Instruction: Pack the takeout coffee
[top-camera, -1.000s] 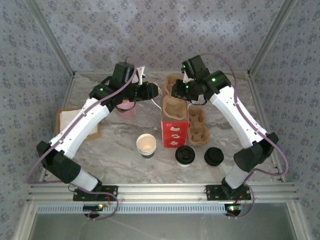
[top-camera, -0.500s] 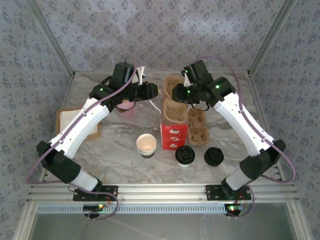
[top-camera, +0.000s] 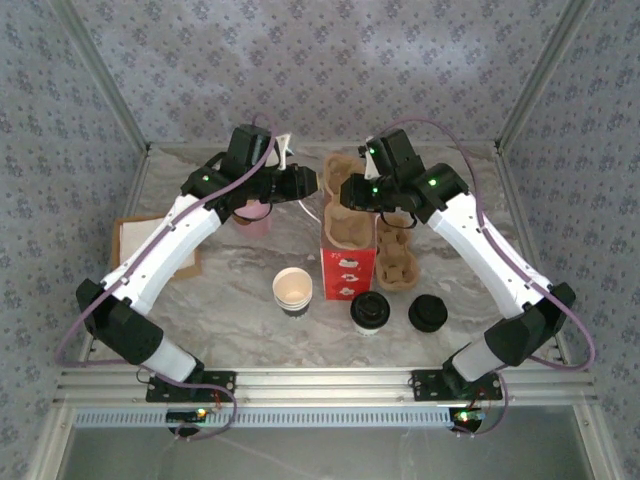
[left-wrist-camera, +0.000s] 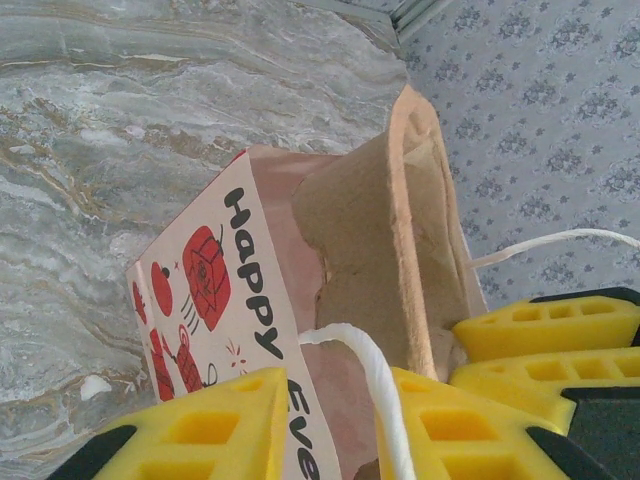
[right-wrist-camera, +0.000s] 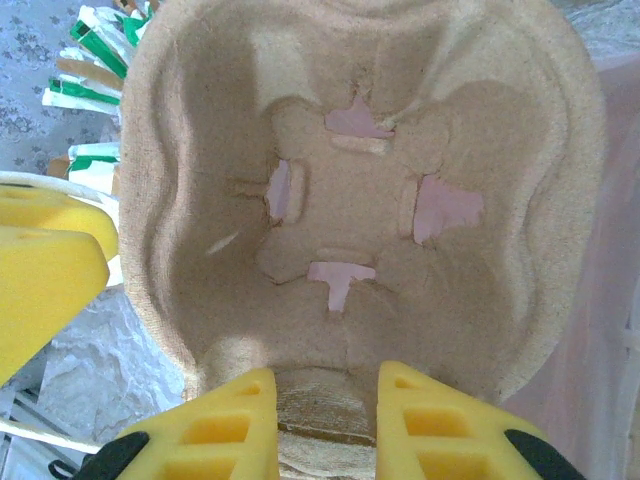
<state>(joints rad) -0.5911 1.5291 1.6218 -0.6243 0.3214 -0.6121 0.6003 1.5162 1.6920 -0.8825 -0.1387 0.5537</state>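
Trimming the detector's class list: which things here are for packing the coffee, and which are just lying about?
For the job:
- coffee, lid on
- bag
- carrier sticking out of the bag

Lying about:
- cup stack, no lid
- loose lid
- spare carrier right of the bag
- pink cup
- brown card at the left edge

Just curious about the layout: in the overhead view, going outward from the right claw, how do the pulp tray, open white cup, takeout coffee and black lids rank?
1. Pulp tray, in the red bag, held by the right claw.
2. Open white cup, front left, and takeout coffee, front middle: too close to call.
3. Black lids, front right.
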